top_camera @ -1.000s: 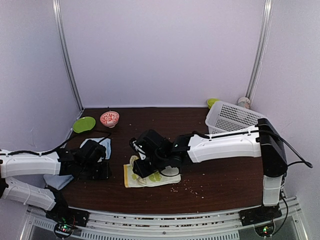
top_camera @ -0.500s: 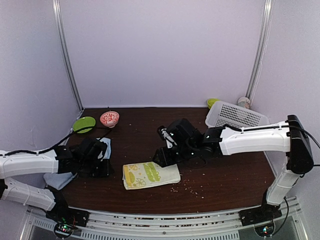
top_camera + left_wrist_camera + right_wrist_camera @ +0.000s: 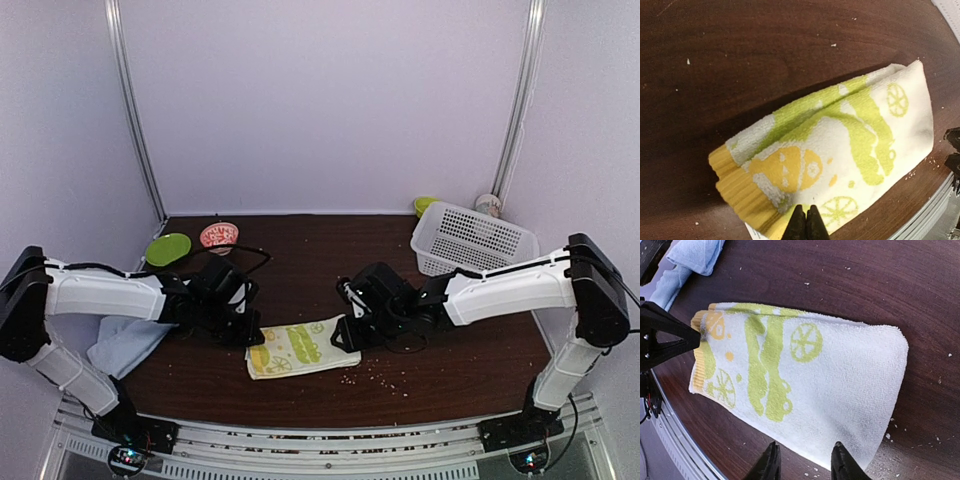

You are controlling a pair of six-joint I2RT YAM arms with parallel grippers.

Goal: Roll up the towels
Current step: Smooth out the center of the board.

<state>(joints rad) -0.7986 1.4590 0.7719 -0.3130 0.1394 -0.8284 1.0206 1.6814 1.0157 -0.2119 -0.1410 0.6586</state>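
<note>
Two towels lie on the desk (image 3: 450, 350): one blue towel (image 3: 118, 342) far left, one green-and-cream towel (image 3: 300, 347) in the middle. The left gripper (image 3: 805, 219) has its jaws squeezed together at that towel's yellow edge. The right gripper (image 3: 805, 465) has its jaws apart, holding nothing.

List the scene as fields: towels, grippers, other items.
green towel: folded flat, front centre of the table, not rolled
blue towel: loose heap, far left
left gripper: shut, tips at the green towel's yellow edge
right gripper: open, at the green towel's cream end
other: basket back right; plate and bowl back left
</note>
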